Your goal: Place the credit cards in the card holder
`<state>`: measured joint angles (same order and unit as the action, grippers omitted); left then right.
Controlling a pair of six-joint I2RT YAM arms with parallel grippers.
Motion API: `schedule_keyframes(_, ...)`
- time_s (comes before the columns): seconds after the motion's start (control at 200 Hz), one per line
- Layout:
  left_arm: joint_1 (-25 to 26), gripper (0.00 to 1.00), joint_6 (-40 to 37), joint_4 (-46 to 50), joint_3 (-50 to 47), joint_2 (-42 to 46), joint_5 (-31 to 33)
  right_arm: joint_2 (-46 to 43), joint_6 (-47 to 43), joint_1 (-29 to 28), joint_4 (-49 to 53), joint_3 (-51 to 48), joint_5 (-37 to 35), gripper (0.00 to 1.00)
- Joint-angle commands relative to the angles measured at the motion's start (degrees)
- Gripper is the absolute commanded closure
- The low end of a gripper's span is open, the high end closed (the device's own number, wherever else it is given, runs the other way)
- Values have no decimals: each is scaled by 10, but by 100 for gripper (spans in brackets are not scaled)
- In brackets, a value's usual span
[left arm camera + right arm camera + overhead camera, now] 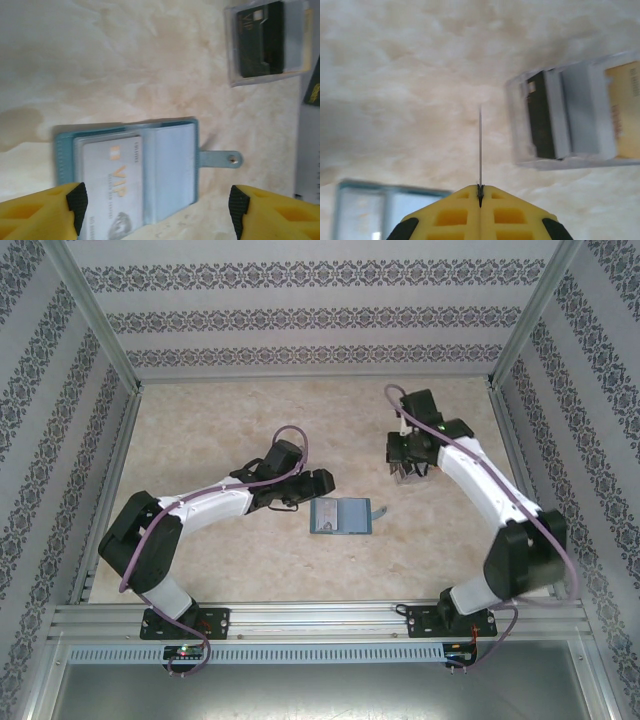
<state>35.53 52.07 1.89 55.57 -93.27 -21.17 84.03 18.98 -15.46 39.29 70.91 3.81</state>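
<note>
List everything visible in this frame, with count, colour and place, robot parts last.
card holder: one, teal, lying open at mid-table
VIP card: one, whitish, in the holder's left pocket
clear box: one, transparent, on the table beyond the holder
boxed cards: at least three, dark, greyish-white and tan, inside the box
held card: one, edge-on, colour unclear, pinched upright
table: one, beige marbled
left gripper: yellow, open, over the holder
right gripper: yellow, shut on the held card
</note>
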Motion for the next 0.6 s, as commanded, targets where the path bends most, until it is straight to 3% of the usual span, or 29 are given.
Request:
schedule_keyframes(0.0,-22,21,59,-132,-20,-18,-93,-31,106,15,-111,-71,212,100)
schedule_keyframes(0.14,-30,22,100,-225,-20,-46,-151,-52,195,18,-218,-144,323,100)
schedule_keyframes(0.285,-34,28,131,-288,-19,-75,-181,-54,237,19,-270,-179,371,100)
schedule_keyframes(0.594,-35,59,142,-317,-26,-79,-189,-28,237,20,-275,-187,408,100)
